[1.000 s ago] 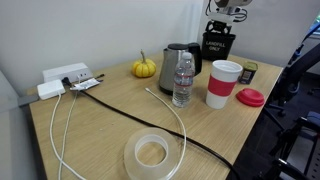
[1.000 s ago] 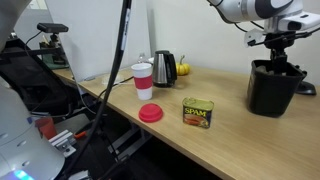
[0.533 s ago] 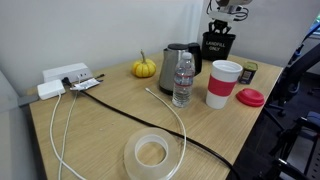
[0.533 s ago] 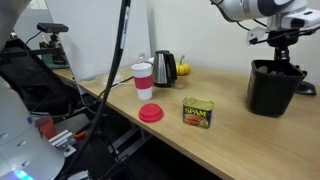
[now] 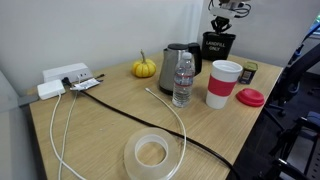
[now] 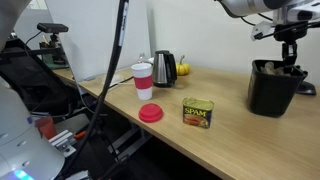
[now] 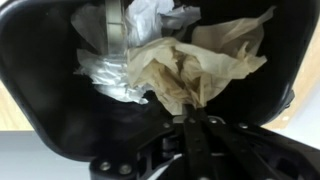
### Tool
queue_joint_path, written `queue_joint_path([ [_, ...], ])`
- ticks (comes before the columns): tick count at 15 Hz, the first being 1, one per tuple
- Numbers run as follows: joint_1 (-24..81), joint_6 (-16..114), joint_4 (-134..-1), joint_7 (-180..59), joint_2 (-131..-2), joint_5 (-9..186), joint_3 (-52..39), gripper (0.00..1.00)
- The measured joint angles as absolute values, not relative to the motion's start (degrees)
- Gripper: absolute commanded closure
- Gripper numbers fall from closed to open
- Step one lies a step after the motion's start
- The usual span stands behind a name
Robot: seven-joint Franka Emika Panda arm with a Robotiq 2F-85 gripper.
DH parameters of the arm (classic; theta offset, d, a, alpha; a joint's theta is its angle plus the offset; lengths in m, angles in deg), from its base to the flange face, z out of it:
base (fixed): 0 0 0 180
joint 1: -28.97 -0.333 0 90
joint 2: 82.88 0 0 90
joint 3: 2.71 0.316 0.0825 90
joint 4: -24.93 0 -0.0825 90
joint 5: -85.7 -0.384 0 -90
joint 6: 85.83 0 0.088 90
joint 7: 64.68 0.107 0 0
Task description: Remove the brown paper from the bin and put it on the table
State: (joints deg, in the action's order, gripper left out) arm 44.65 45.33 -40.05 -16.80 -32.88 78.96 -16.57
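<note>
Your gripper is clamped tight on an edge of the brown paper at the mouth of the bin.

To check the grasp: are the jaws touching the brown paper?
Touching. The wrist view shows the shut jaws pinching the brown paper at its lower edge.

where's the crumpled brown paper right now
In the wrist view the crumpled brown paper lies inside the black box-shaped bin, atop white and silvery rubbish, with the shut gripper pinching its lower edge.
</note>
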Motion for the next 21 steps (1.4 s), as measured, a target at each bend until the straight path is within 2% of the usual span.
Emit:
queue_joint_path([
  [14, 44.2, 46.4, -37.8, -17.9, -39.7, 78.9, -16.7, 1.0],
  [21, 40.3, 46.7, -45.9, -17.7, -49.3, 76.4, -11.9, 1.0],
])
